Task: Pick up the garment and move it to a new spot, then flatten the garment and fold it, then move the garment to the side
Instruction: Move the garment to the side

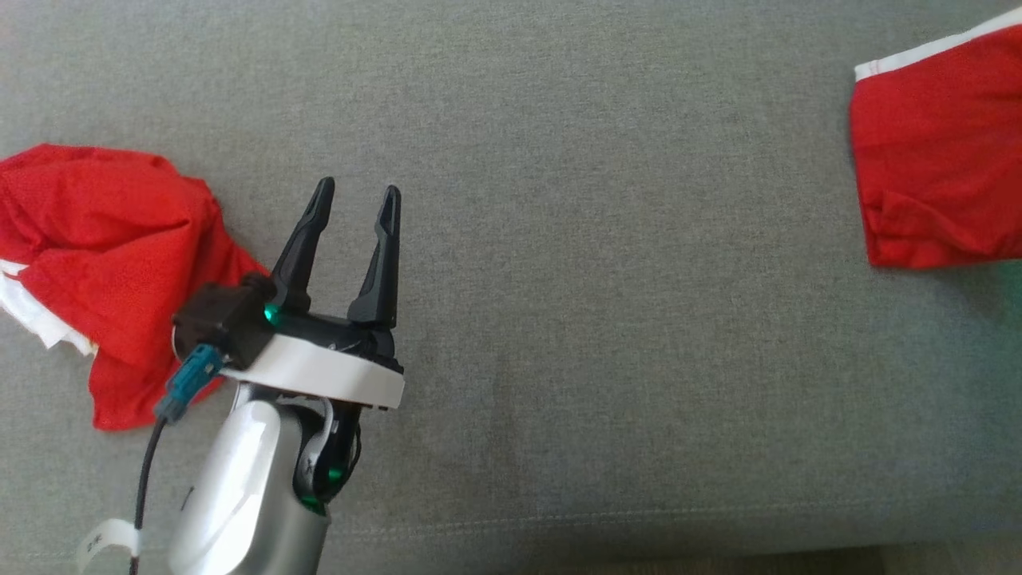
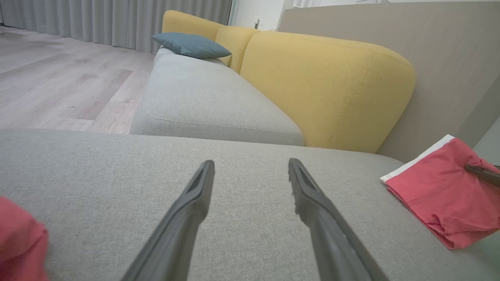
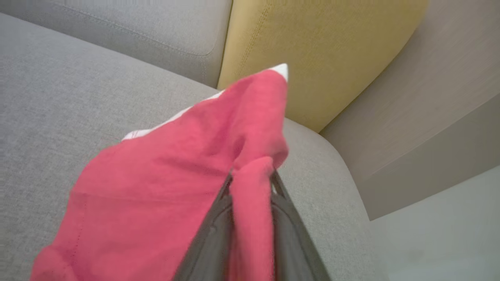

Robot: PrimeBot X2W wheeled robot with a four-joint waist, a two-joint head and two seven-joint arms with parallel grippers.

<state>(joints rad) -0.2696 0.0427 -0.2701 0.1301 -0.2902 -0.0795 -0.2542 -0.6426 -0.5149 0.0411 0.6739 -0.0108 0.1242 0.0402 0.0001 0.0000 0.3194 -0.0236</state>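
The folded garment (image 1: 934,160) is seen at two o'clock on the sofa cushion (image 1: 599,279), one bunched edge pinched by the right gripper (image 3: 252,175); the left gripper (image 1: 358,190) is spread. Soft, light and limp, it is judged best gripped through all layers.

The left gripper (image 1: 357,192) reaches forward on its shiny silver forearm (image 1: 235,479). It has a white ring (image 1: 319,375) at the wrist, little green lights glowing, and a blue plug (image 1: 188,383) with a black cable on its side. Its two long dark fingers (image 1: 299,247) stand wide apart with nothing between them. The right gripper (image 3: 252,176) is well off to the right, and its two fingers pinch close on a fold of the red garment (image 3: 164,171).
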